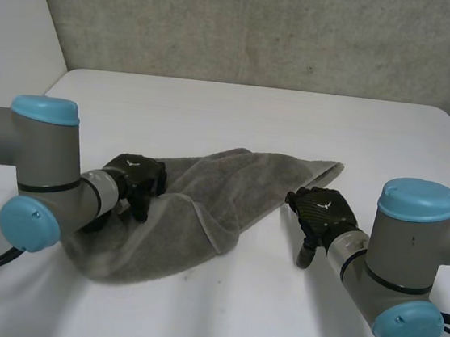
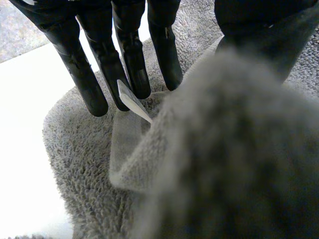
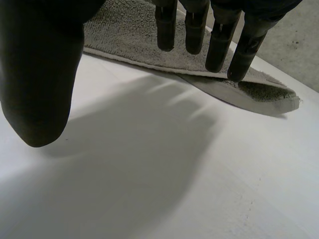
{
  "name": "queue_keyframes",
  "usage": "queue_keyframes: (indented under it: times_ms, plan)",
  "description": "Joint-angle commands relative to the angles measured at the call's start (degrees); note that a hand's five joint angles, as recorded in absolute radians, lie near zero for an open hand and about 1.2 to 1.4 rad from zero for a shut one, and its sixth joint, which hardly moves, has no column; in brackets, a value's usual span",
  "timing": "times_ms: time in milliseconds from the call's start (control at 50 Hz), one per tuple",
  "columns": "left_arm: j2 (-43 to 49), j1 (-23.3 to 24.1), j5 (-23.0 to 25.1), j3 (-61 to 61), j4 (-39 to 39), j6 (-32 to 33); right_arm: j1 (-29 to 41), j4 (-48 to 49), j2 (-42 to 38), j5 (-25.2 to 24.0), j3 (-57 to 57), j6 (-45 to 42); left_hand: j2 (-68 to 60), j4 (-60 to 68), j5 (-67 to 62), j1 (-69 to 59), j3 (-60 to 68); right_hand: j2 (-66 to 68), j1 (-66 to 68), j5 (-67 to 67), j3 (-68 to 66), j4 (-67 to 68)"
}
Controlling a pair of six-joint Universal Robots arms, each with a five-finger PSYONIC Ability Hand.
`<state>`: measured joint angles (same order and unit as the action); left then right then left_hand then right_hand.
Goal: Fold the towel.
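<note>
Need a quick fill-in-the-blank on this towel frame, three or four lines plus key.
1. The towel on the white table is ___ in colour.
2. The right hand, with its fingers straight at the towel's edge, is ___ (open or shut).
3. The left hand rests on the ___.
4. The hand nearest the towel's pointed corner is the ___ one.
Missing words: grey; open; towel; right.

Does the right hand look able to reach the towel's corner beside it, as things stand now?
Probably yes. The right hand is open, its fingertips hover at the towel's edge, and nothing lies on the table between them and the corner.
</note>
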<state>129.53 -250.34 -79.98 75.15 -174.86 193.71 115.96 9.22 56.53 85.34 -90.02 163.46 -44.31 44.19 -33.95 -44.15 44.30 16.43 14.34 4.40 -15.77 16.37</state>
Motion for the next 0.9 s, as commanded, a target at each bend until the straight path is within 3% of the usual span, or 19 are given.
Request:
queue_keyframes:
  times_ms: [20, 200, 380, 420, 460, 540, 580, 720, 900]
  plan:
    - [0.81, 0.37, 0.0, 0.0, -0.05, 0.0, 0.06, 0.01, -0.01, 0.0, -0.07, -0.07, -9.3, 9.42, -9.66, -9.46, 9.31, -5.34, -3.25, -3.31, 4.67, -5.28]
    - [1.07, 0.99, -0.08, -0.09, -0.48, -0.18, 0.06, 0.01, -0.1, 0.0, 0.02, -0.16, 7.66, -7.54, 7.3, 7.5, -7.65, -5.51, -3.42, -3.47, 4.84, -5.45]
    - [1.07, 1.96, -0.26, 0.17, -0.93, -0.26, 0.06, 0.01, -0.28, 0.0, 0.02, -0.16, 6.34, -6.22, 5.98, 6.18, -6.33, -5.51, -3.42, -3.47, 4.84, -5.45]
    - [1.25, 2.13, -0.26, 0.26, -0.93, -0.26, 0.06, 0.01, -0.54, 0.0, 0.02, -0.16, 3.31, -3.2, 2.96, 3.16, -3.31, -5.51, -3.42, -3.47, 4.84, -5.45]
    - [1.33, 2.31, -0.52, 0.52, -0.93, -0.26, 0.06, 0.01, -0.54, 0.0, 0.11, -0.16, -9.4, 9.52, -9.76, -9.56, 9.41, -5.51, -3.42, -3.47, 4.84, -5.45]
    - [0.9, 2.49, -0.7, 0.7, -0.93, -0.26, 0.06, 0.01, -0.63, 0.0, 0.11, -0.25, -21.25, 21.36, -21.6, -21.4, 21.25, -5.51, -3.42, -3.47, 4.84, -5.45]
    - [-0.33, 2.57, -1.14, 0.79, -0.93, -0.35, 0.06, 0.01, -0.72, 0.0, 0.19, -0.25, -35.63, 35.74, -35.98, -35.78, 35.63, -5.51, -3.42, -3.47, 4.84, -5.45]
    - [-6.73, 2.57, -4.21, 2.8, -1.1, -0.7, 0.06, 0.01, -0.8, 0.0, 0.46, -0.16, -35.69, 35.81, -36.05, -35.85, 35.7, -5.51, -3.42, -3.47, 4.84, -5.45]
    - [-17.3, 2.22, -4.57, 7.73, -1.01, -0.53, 0.06, -0.17, -0.28, -0.27, 0.99, 0.19, -35.69, 35.81, -36.05, -35.85, 35.7, -5.51, -3.42, -3.47, 4.84, -5.45]
